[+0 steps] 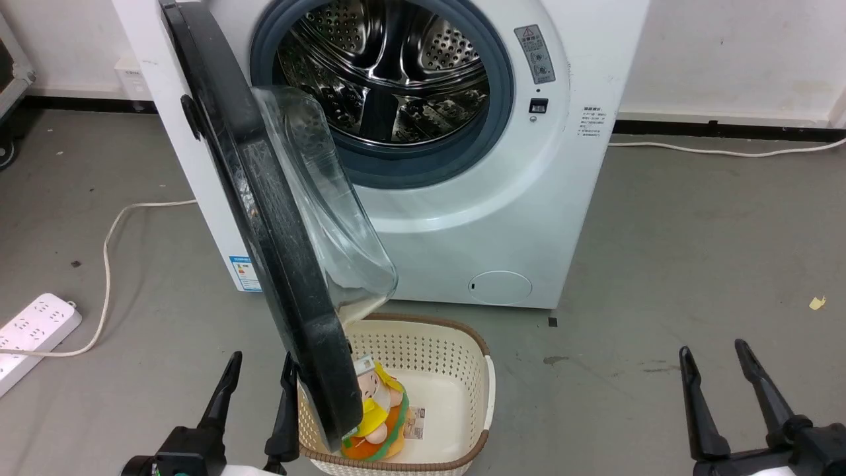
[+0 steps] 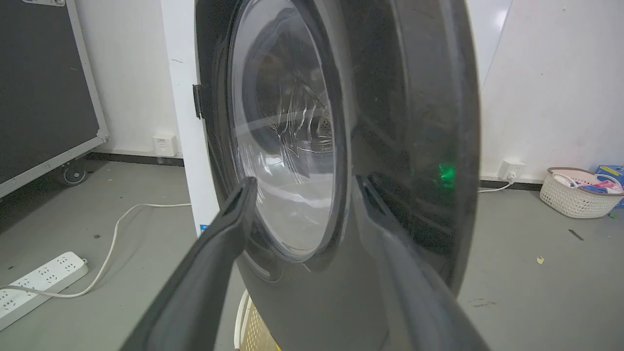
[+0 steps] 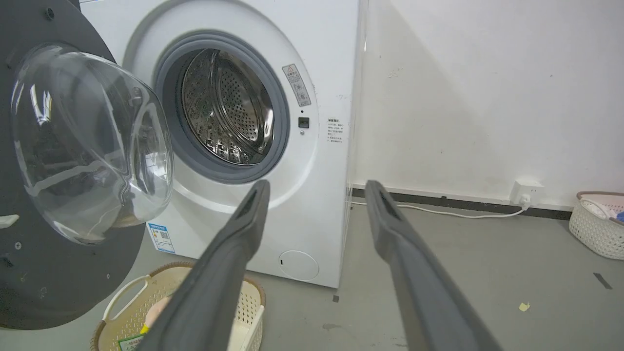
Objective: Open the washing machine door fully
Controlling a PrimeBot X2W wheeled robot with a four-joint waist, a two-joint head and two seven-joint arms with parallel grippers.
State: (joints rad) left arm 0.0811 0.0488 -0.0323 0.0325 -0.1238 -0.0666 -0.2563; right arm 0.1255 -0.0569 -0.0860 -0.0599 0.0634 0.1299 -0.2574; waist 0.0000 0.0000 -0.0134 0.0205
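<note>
The white washing machine (image 1: 476, 218) stands ahead with its steel drum (image 1: 390, 73) exposed inside the grey rubber ring. The black round door (image 1: 264, 218) with its clear glass bowl (image 1: 324, 198) swings out on the left hinge, roughly edge-on to me, reaching over the basket. My left gripper (image 1: 261, 370) is open, its right finger close against the door's outer face near the lower edge. In the left wrist view the door's glossy outer face (image 2: 390, 122) sits right before the open left gripper (image 2: 302, 187). My right gripper (image 1: 714, 357) is open, at lower right, apart from the machine (image 3: 317, 58).
A cream laundry basket (image 1: 462, 350) with a plush toy (image 1: 377, 416) sits on the floor under the door. A white power strip (image 1: 33, 330) and cable lie at left. Another basket (image 3: 597, 224) stands by the right wall. Grey floor to the right of the machine is open.
</note>
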